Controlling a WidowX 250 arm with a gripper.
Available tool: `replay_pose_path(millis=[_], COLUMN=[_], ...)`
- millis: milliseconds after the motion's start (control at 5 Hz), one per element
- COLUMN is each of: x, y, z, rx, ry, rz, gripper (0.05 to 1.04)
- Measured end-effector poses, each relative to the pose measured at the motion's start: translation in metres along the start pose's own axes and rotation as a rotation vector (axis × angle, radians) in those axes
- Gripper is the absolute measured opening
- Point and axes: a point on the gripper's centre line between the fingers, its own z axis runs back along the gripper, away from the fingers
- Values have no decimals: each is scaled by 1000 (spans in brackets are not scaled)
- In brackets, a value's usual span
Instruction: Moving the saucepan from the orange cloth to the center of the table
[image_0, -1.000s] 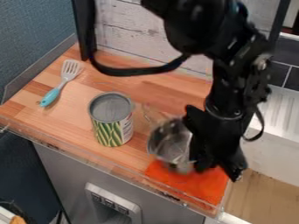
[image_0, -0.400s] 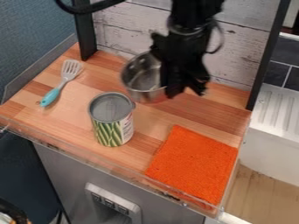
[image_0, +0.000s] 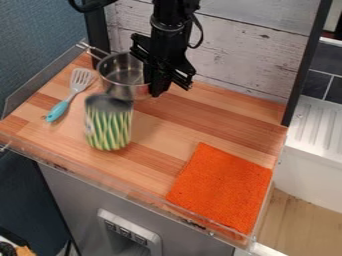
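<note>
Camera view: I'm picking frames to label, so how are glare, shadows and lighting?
In the camera view, pale glints mark the metal saucepan; the black gripper is too dark to show much detail; the cloth is evenly lit, without glare; shadows on the table look soft.

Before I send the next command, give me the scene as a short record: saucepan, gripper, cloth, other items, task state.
saucepan: back left of the table, handle toward the back left corner; whether it rests or hangs just above, cannot tell
gripper: at the saucepan's right side; grip unclear
orange cloth: flat, front right
can: in front of the saucepan
spatula: left of the can, turquoise handle toward the front
task state: saucepan off the cloth, but left of and behind center
</note>
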Motion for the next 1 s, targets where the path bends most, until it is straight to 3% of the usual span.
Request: replay_pose_path(millis=[200,600,800,1000], x=[-4,-4,-3,-3], y=[4,1,3,6], z=[-15,-12,-12,-13], rx=[-7,12,17,25], ry=[39,38,37,32], rz=[0,-7,-8,-8], gripper=[78,104,262,543])
